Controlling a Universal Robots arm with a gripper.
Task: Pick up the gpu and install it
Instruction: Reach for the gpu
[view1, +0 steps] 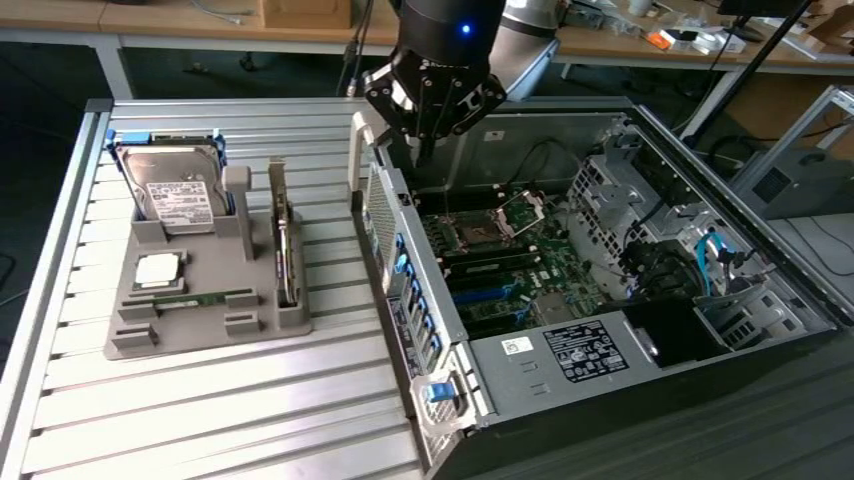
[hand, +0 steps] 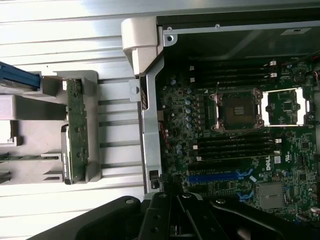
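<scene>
My tool (view1: 416, 152), shut and holding nothing, hangs over the rear wall of the open computer case (view1: 395, 260); the gpu (view1: 282, 235) stands on edge in the grey holder (view1: 200, 325), off to the exterior view's left, its long axis roughly parallel to that wall.

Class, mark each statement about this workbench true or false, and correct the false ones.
1. The gpu stands on edge in a slot of the grey tray. True.
2. The gripper holds the gpu. False: its fingers are shut on nothing, and it hangs above the rear wall of the computer case.
3. The computer case lies open, with its motherboard showing. True.
4. The hard drive sits inside the case. False: it stands in the tray, apart from the gpu.
</scene>
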